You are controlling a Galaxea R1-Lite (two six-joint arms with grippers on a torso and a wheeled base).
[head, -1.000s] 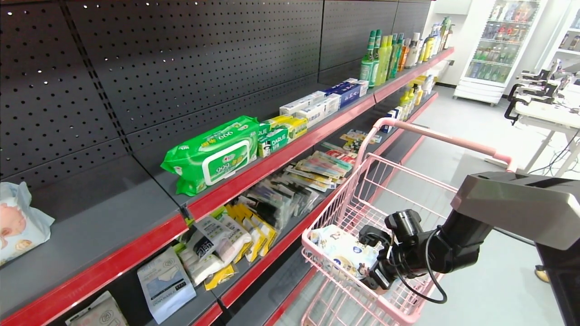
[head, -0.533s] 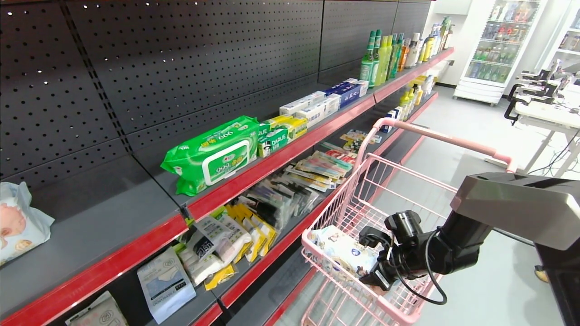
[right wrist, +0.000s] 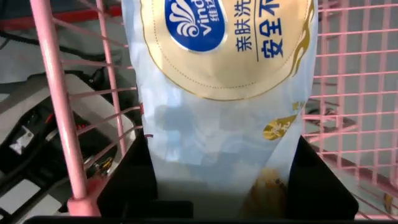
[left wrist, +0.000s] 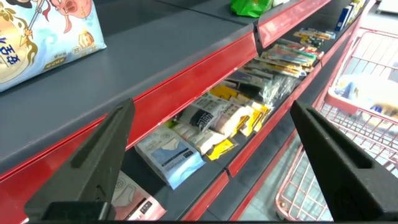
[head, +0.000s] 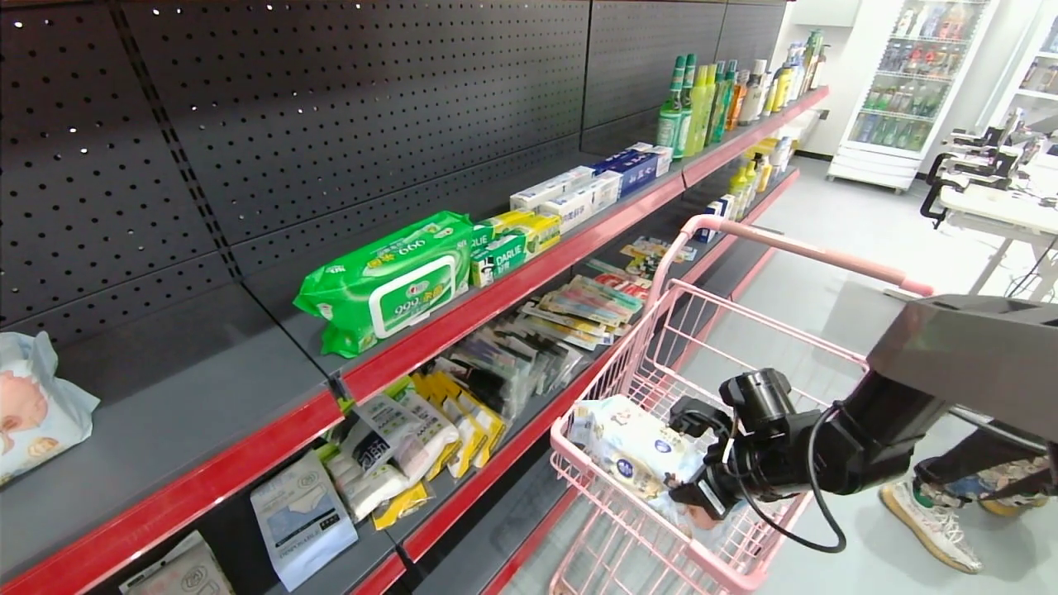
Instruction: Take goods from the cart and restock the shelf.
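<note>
Bright even indoor light, glints on the pegboard (head: pixel 347 99), lower shelf (head: pixel 504 453) shaded, wide-angle bowing at edges

Chinese characters and blue logo on wipes pack (right wrist: pixel 217 124), numerals on green pack (head: pixel 380 277)

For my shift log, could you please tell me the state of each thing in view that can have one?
right gripper: shut on the wipes pack.
left gripper: open, empty, beside the shelving.
wipes pack: gripped, still inside the cart.
cart: holding the wipes pack.
upper shelf: partly stocked, one stretch bare.
green pack: lying on the upper shelf, flap closed.
</note>
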